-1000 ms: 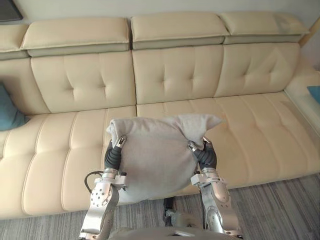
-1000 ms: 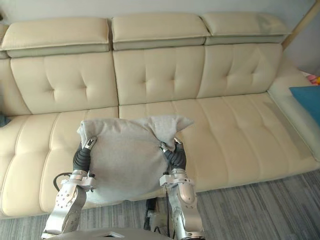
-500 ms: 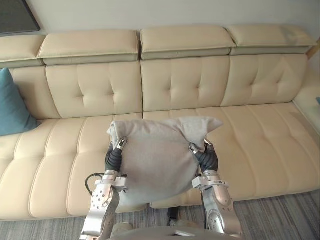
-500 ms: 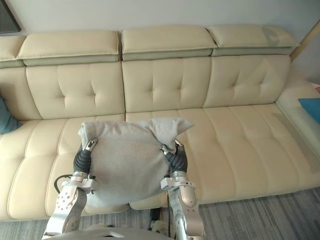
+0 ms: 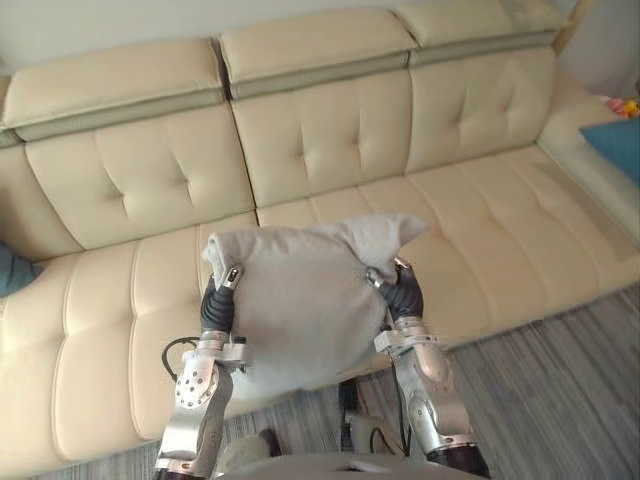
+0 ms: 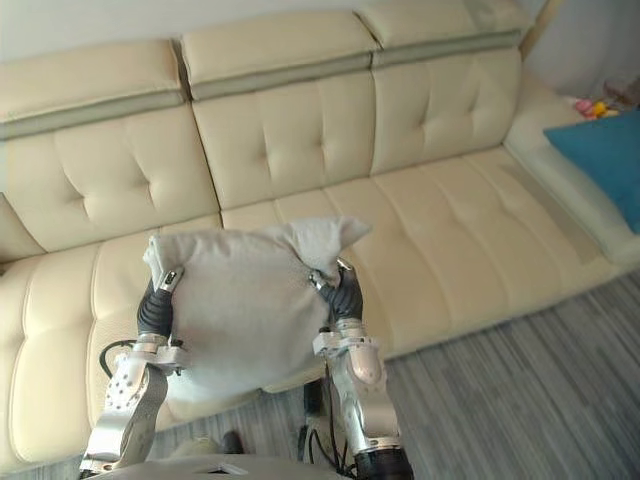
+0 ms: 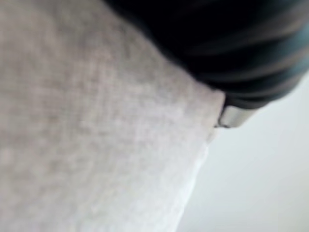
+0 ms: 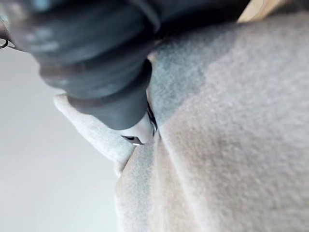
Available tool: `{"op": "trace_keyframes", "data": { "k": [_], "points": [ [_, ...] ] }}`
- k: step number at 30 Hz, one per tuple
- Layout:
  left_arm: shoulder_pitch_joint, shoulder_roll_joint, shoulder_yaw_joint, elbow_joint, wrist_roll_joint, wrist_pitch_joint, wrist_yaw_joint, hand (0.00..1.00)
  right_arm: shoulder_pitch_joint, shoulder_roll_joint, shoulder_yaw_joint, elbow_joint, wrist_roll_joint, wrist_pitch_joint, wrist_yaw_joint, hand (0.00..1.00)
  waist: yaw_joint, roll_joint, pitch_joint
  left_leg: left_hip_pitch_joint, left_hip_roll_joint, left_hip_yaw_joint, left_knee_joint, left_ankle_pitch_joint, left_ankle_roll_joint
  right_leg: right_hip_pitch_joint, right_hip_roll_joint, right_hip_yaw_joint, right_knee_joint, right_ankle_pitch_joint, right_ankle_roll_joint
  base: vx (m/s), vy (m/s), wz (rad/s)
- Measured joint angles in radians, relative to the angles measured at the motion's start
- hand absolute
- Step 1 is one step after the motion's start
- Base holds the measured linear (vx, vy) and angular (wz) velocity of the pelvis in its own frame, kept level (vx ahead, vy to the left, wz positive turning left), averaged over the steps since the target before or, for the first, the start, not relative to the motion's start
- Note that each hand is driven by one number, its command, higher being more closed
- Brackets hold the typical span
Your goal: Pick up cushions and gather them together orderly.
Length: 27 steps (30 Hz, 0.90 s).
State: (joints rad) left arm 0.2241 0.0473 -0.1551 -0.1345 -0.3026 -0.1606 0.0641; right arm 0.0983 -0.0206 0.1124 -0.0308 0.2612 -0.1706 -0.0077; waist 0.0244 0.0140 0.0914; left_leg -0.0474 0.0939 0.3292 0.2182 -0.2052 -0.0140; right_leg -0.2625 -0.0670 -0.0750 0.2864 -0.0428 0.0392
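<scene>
One grey cushion [image 5: 300,300] — between left hand [image 5: 216,304] and right hand [image 5: 403,294].

Grey cushion [image 5: 300,300], cream sofa [image 5: 470,230]

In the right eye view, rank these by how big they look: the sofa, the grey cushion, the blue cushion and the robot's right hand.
1. sofa
2. grey cushion, nearest the camera
3. blue cushion, farther off and cut by the picture's edge, so its true size is unsure
4. right hand
</scene>
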Motion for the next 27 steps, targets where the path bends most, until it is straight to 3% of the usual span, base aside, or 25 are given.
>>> {"op": "trace_keyframes", "data": {
  "k": [1,3,6,14,21,27],
  "points": [
    [0.001,-0.005,0.000,0.000,0.000,0.000,0.011,1.00,-0.007,0.003,0.001,0.015,0.000,0.000,0.000,1.00,0.005,-0.008,-0.004,-0.004,-0.001,-0.033,0.004,0.006,-0.007,0.053,0.003,-0.008,-0.067,-0.013,0.018,-0.02,-0.061,0.32],
    [0.003,-0.012,-0.006,-0.001,0.000,-0.001,0.022,1.00,-0.009,0.001,0.000,0.012,0.000,-0.001,-0.003,1.00,0.002,0.003,-0.009,-0.028,0.000,-0.080,-0.037,0.046,-0.015,0.096,0.015,-0.057,-0.189,0.057,0.007,-0.05,-0.068,0.56],
    [0.004,-0.016,-0.010,-0.001,0.000,0.000,0.034,1.00,-0.006,0.001,0.001,0.012,-0.001,0.000,-0.007,1.00,0.007,0.003,-0.008,-0.036,-0.007,-0.122,-0.101,0.107,-0.023,0.125,0.021,-0.105,-0.280,0.109,-0.008,-0.01,-0.082,0.56],
    [0.003,-0.018,-0.026,-0.001,0.000,0.000,0.045,1.00,0.009,0.014,-0.002,0.013,-0.004,0.001,-0.027,1.00,0.008,0.002,-0.009,0.009,-0.017,-0.195,-0.170,0.159,-0.035,0.216,0.035,-0.163,-0.367,0.134,-0.017,-0.03,-0.022,0.26],
    [-0.051,-0.016,-0.041,0.042,0.002,0.001,0.091,1.00,-0.019,0.013,-0.001,0.017,-0.038,0.003,-0.078,1.00,0.006,0.001,-0.011,-0.025,-0.017,-0.196,-0.189,0.181,-0.041,0.172,0.033,-0.164,-0.371,0.139,-0.019,-0.01,0.003,0.00],
    [-0.344,0.016,-0.011,0.181,0.006,0.001,0.198,1.00,-0.340,0.002,-0.012,0.174,-0.105,0.005,-0.206,1.00,-0.002,-0.003,0.000,-0.156,-0.019,-0.192,-0.206,0.228,-0.045,0.029,0.031,-0.161,-0.366,0.186,-0.035,-0.02,-0.001,-0.02]
  ]
}}
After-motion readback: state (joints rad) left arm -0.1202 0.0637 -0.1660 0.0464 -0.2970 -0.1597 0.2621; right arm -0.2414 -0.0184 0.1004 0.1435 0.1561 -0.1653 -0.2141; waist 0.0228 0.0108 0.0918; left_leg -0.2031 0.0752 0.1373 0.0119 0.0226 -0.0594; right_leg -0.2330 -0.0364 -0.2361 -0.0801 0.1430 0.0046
